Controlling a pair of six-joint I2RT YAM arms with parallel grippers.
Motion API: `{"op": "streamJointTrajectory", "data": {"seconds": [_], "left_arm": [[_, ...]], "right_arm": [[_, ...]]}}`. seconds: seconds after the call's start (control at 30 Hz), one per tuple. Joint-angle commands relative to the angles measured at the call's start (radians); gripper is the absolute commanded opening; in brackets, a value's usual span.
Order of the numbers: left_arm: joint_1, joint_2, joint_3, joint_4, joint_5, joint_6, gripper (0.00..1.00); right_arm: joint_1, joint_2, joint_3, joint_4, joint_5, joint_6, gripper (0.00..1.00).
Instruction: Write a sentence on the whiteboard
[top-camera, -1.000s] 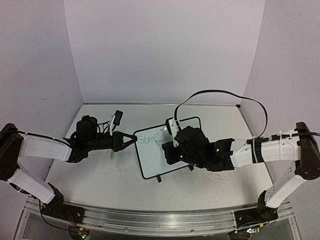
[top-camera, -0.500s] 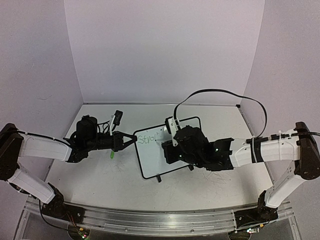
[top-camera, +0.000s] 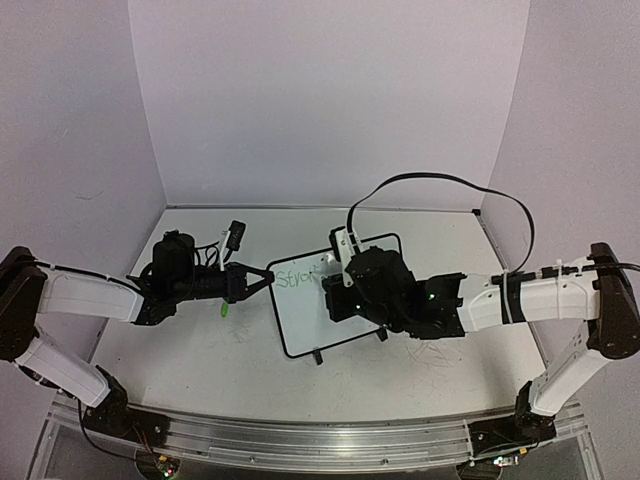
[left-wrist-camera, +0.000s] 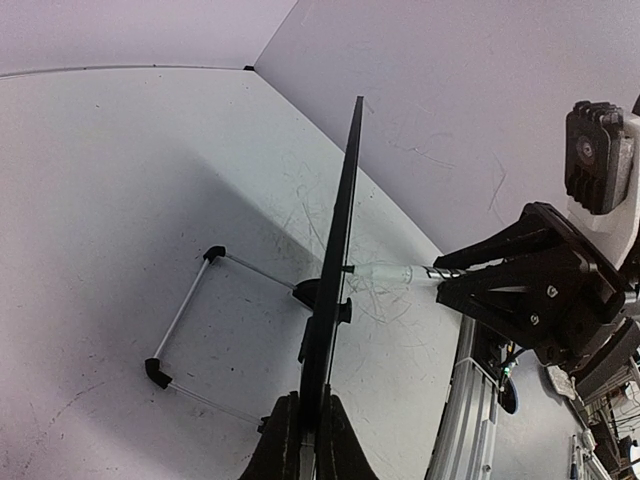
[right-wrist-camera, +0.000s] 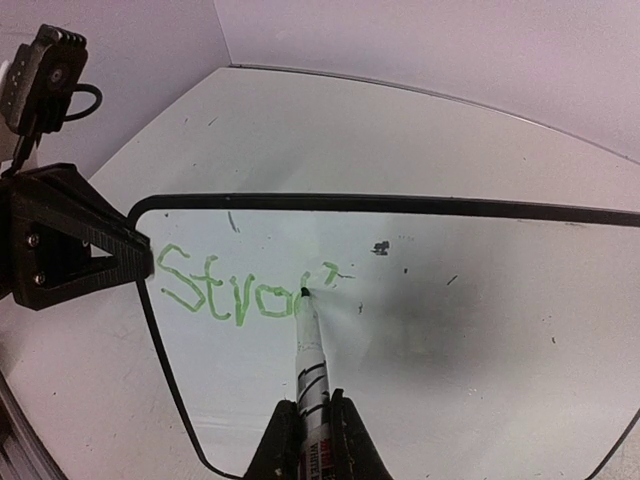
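The whiteboard (top-camera: 305, 325) stands tilted at mid-table, with its black frame. My left gripper (top-camera: 262, 281) is shut on its left edge; in the left wrist view the board (left-wrist-camera: 340, 240) is edge-on between the shut fingers of that gripper (left-wrist-camera: 307, 445). My right gripper (right-wrist-camera: 312, 440) is shut on a white marker (right-wrist-camera: 308, 350), whose tip touches the board (right-wrist-camera: 470, 340). The sentence (right-wrist-camera: 235, 290) reads "Stro" in green, plus part of another letter at the tip. From above, the right gripper (top-camera: 340, 290) covers the board's right half. The sentence (top-camera: 295, 279) also shows there.
A small green cap (top-camera: 224, 309) lies on the table below the left gripper. The board's wire stand (left-wrist-camera: 185, 310) rests behind it. A black cable (top-camera: 440, 185) loops above the right arm. Purple walls close the back and sides. A metal rail (top-camera: 320, 445) runs along the near edge.
My right gripper with the marker has shifted slightly toward the back of the table. The left arm and the board have not moved.
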Motion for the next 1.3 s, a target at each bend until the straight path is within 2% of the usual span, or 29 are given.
{"op": "streamJointTrajectory", "data": {"seconds": [0.0, 1.27], "left_arm": [[0.005, -0.027, 0.039, 0.032, 0.004, 0.002, 0.0], [0.005, -0.022, 0.045, 0.03, 0.006, 0.0, 0.0]], "right_arm": [[-0.008, 0.016, 0.04, 0.017, 0.055, 0.002, 0.0], [-0.003, -0.015, -0.05, -0.059, 0.011, 0.092, 0.0]]}}
